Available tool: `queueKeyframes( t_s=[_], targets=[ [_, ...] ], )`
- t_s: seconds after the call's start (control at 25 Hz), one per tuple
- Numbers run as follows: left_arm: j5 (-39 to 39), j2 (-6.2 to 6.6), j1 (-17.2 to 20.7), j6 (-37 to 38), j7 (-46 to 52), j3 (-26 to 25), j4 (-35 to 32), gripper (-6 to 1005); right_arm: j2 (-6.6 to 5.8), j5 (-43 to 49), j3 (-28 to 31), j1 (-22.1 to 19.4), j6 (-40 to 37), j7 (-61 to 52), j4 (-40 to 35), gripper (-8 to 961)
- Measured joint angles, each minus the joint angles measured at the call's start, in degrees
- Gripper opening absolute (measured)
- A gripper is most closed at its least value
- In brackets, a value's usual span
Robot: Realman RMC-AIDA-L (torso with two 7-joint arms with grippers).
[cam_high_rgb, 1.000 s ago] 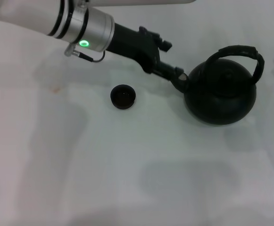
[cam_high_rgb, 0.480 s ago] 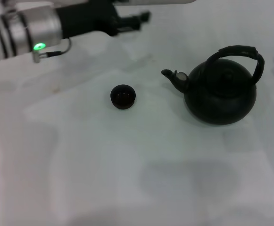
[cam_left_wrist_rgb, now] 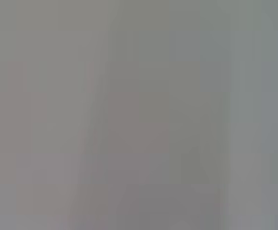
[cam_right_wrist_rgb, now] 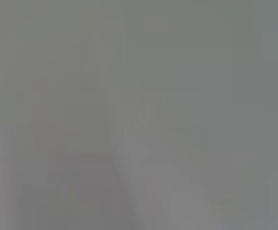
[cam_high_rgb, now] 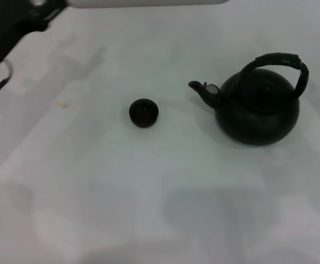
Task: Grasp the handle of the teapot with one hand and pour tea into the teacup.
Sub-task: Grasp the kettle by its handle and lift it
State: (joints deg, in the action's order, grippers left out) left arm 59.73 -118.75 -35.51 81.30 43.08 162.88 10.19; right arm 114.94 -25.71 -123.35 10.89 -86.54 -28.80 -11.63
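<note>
1. Teapot point(cam_high_rgb: 258, 113): black, round and squat; stood upright on the white desk point(cam_high_rgb: 148, 192) at the right of the head view, above mid-height; spout directed toward frame left; untouched by any claw.
2. Handle point(cam_high_rgb: 275, 59): thick black arched bail; raised over the top of the teapot, leaning slightly toward the upper right; nothing is gripped around it.
3. Teacup point(cam_high_rgb: 144, 113): small, dark, handleless; set on the desk near the centre of the head view, left of the spout and well apart from it; interior seen as dark; contents cannot be told.
4. Left claw point(cam_high_rgb: 41, 12): black; found in the upper left corner of the head view, partly cut by the frame edge, well apart from teacup and teapot; whether its fingers are wide or narrow cannot be told; nothing is seen held.
5. Right claw: not seen in any view.
6. Wrist views: only featureless grey is recorded in both; nothing can be identified.
</note>
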Motion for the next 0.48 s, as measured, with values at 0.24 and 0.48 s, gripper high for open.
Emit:
queueKeyframes(
  t_s=[0.24,0.48],
  targets=[
    [7.6,-0.09,5.9,0.6,-5.9,-0.3,-4.3,835,-0.15,6.6,0.0,0.4,-1.5,-3.5,2.9,854],
    [11.7,-0.25,9.9,0.4,-12.4,-0.5,-9.5,835,0.37,12.5,0.0,0.5,1.8,-4.4,3.5,854]
  ],
)
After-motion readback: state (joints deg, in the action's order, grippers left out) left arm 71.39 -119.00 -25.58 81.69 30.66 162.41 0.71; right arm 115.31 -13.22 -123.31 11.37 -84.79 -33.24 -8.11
